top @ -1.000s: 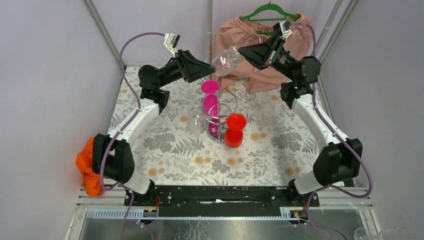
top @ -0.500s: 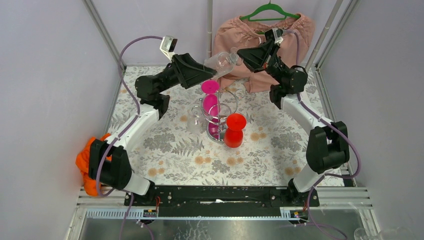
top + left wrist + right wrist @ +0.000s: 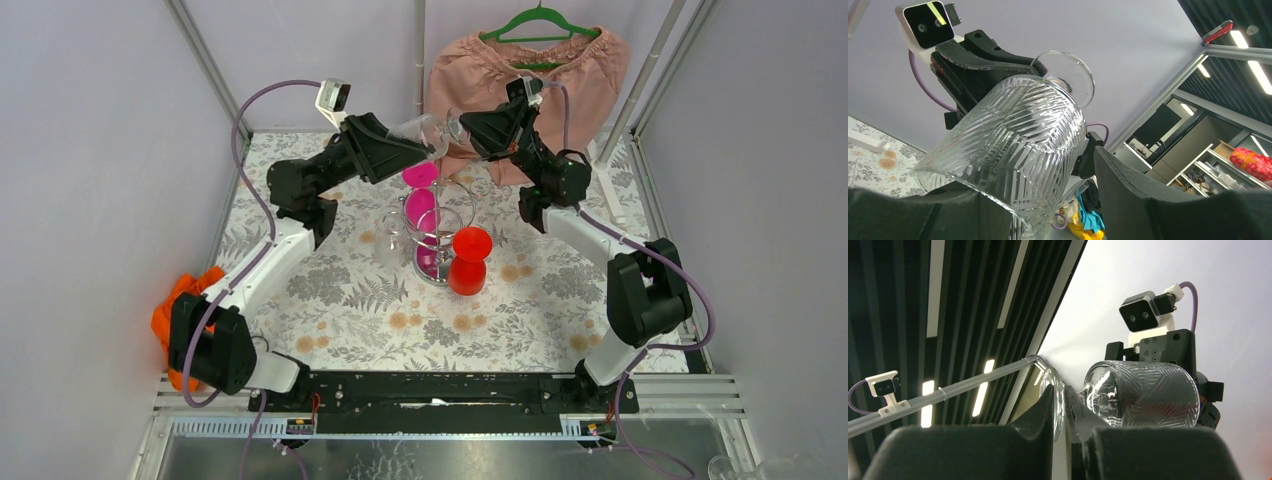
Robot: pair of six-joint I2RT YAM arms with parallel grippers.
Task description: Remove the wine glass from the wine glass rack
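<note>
A clear ribbed wine glass [image 3: 428, 127] is held lying sideways in the air above the chrome wine glass rack [image 3: 446, 222]. My right gripper [image 3: 464, 128] is shut on the glass's round foot [image 3: 1058, 399], pinching the disc between both fingers. My left gripper [image 3: 417, 147] is open, with its fingers on either side of the bowl [image 3: 1013, 145]. The lower finger lies against the bowl's rim, and a gap shows at the other finger [image 3: 1138, 195]. The rack stands on the table and holds two pink glasses [image 3: 421, 190].
A red glass [image 3: 469, 259] stands beside the rack's base. A small clear glass [image 3: 395, 240] is left of the rack. A pink garment on a green hanger [image 3: 540, 60] hangs at the back. An orange cloth [image 3: 175, 315] lies at the table's left edge.
Both arms have moved a little with the glass between them. The left gripper's fingers have come around the bowl while the right keeps hold of the foot.
</note>
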